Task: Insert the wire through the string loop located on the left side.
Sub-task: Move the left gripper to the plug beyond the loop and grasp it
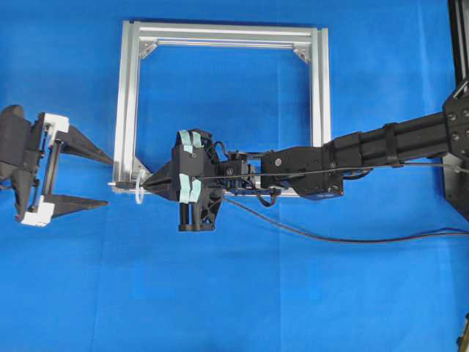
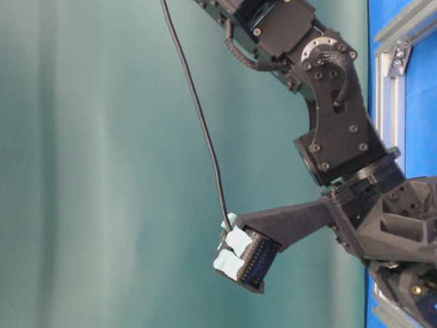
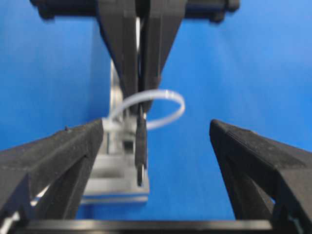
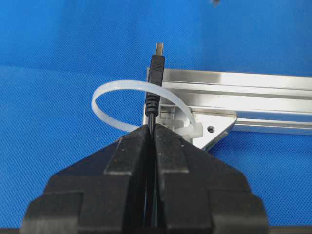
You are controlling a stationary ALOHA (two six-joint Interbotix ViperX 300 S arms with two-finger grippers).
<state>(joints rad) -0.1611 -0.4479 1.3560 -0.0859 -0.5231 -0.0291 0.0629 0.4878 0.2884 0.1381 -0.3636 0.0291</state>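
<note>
The silver frame (image 1: pixel 128 95) lies flat on the blue table. The white string loop (image 1: pixel 138 192) is tied at its near left corner. My right gripper (image 1: pixel 150 183) is shut on the black wire (image 1: pixel 293 174) just behind its plug. In the right wrist view the plug (image 4: pixel 156 68) sticks out past the shut gripper (image 4: pixel 152 127) and passes through the string loop (image 4: pixel 117 87). In the left wrist view the plug (image 3: pixel 141 146) points toward me out of the loop (image 3: pixel 170 100). My left gripper (image 3: pixel 156 124) is open and empty. From overhead that left gripper (image 1: pixel 108 180) sits just left of the corner.
The wire's slack (image 1: pixel 330 236) trails across the blue cloth to the right edge, and the wrist camera's cable hangs in the air above the right arm. A black post (image 1: pixel 458 44) stands at the far right. Bare cloth lies in front of the frame.
</note>
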